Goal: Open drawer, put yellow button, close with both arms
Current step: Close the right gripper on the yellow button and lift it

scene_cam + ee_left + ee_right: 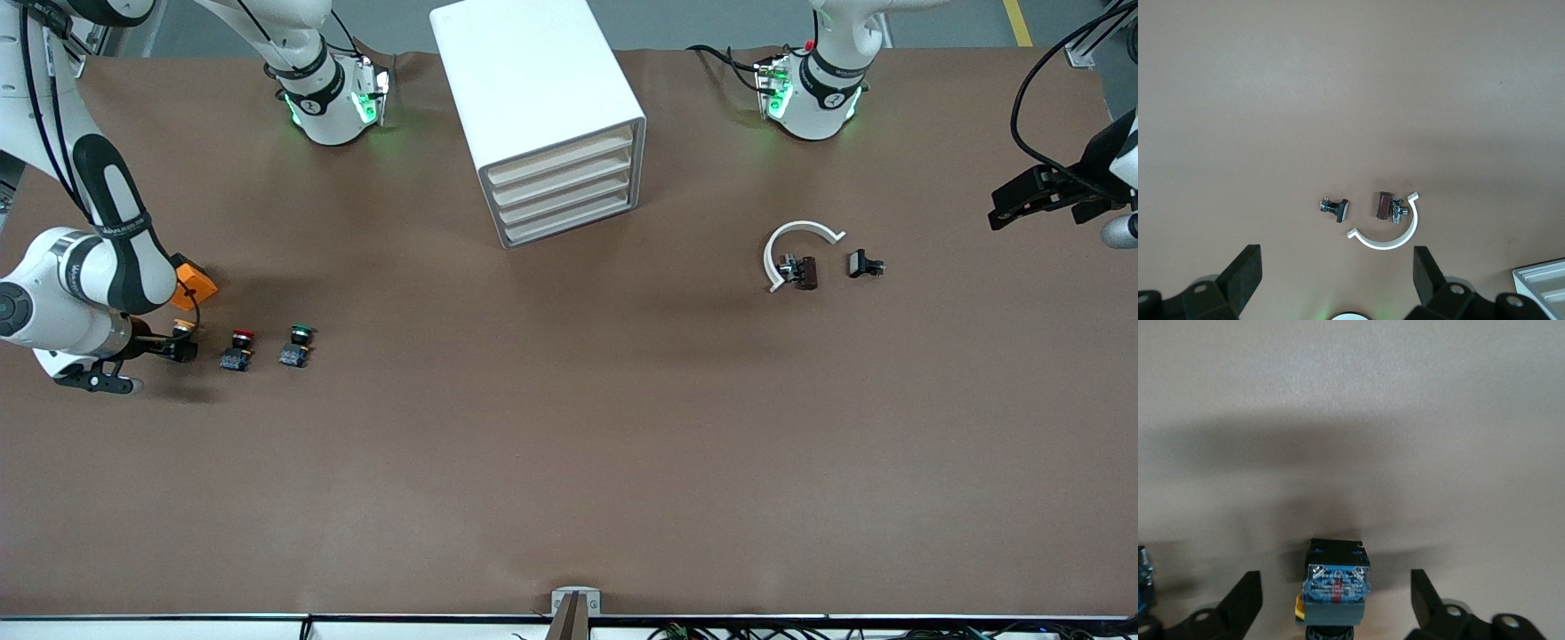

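The yellow button [183, 329] lies on the table at the right arm's end, next to the red-capped one. My right gripper [181, 345] is low at it and open. In the right wrist view the button's blue base block [1336, 587] sits between the two spread fingers [1245, 600], apart from both. The drawer [560, 153], uppermost of four in the white cabinet [533, 71], is shut. My left gripper [1013, 206] is open and empty, up over the left arm's end of the table; in its wrist view [1336, 277] nothing lies between its fingers.
A red-capped button [238, 349] and a green-capped button [297, 346] stand beside the yellow one. An orange block is fixed to the right arm's wrist. A white C-shaped clip [798, 233], a brown-and-metal part [802, 271] and a small black part [864, 265] lie toward the left arm's end.
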`<state>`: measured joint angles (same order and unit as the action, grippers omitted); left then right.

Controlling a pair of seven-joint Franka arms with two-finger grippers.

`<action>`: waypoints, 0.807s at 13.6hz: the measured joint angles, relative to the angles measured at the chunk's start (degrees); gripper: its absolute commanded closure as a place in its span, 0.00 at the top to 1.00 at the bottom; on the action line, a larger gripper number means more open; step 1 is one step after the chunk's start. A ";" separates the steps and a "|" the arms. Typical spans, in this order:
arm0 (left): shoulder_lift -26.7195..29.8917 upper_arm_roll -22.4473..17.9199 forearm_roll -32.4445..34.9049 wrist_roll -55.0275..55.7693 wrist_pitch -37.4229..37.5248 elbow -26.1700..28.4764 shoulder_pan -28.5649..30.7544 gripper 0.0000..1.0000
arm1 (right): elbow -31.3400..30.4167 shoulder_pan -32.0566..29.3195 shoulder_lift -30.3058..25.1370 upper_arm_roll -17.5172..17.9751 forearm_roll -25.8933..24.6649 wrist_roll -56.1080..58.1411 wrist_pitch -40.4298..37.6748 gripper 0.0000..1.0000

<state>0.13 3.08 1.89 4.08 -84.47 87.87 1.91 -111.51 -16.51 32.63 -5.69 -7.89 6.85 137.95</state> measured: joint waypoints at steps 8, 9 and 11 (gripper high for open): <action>0.00 0.00 0.00 0.00 0.00 -0.05 0.00 1.00 | 0.10 -0.10 0.35 0.17 0.21 0.04 -0.08 0.28; 0.00 0.00 0.00 0.00 0.00 -0.06 0.00 1.00 | 0.10 -0.10 0.35 0.17 0.21 0.06 -0.08 0.28; 0.00 0.00 0.00 0.00 0.00 -0.08 0.00 1.00 | 0.18 -0.09 0.36 0.21 0.21 0.15 -0.08 0.28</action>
<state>0.13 3.08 1.89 4.08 -84.47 87.80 1.91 -111.33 -16.60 32.99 -5.48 -7.69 7.01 137.87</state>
